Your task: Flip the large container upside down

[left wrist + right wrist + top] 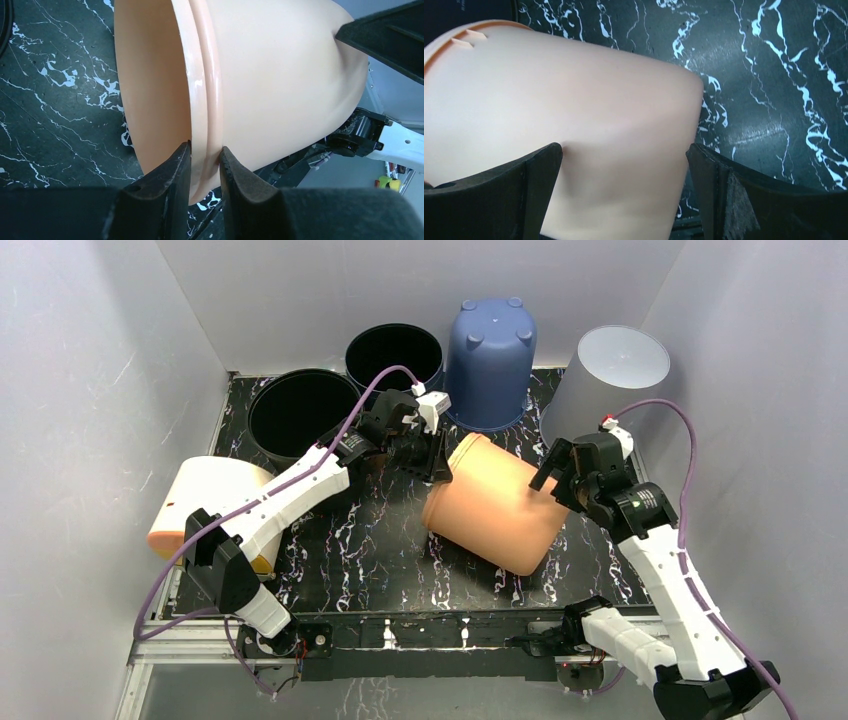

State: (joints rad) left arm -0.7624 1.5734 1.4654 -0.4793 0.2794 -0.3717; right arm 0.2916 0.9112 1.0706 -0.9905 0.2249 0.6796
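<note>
The large peach container (495,505) lies tilted on its side in the middle of the black marbled table (360,540), with its mouth toward the back left. My left gripper (437,462) is shut on its rim, one finger inside the mouth and one outside, as the left wrist view shows (205,147) on the container (280,75). My right gripper (558,475) is open at the container's closed end. In the right wrist view its fingers (624,150) stand wide on either side of the container's wall (574,100).
Two black pots (300,410) (393,355) stand at the back left. An upturned blue bucket (490,360) and an upturned pale grey container (610,375) stand at the back right. A cream container (205,500) lies on its side at the left edge.
</note>
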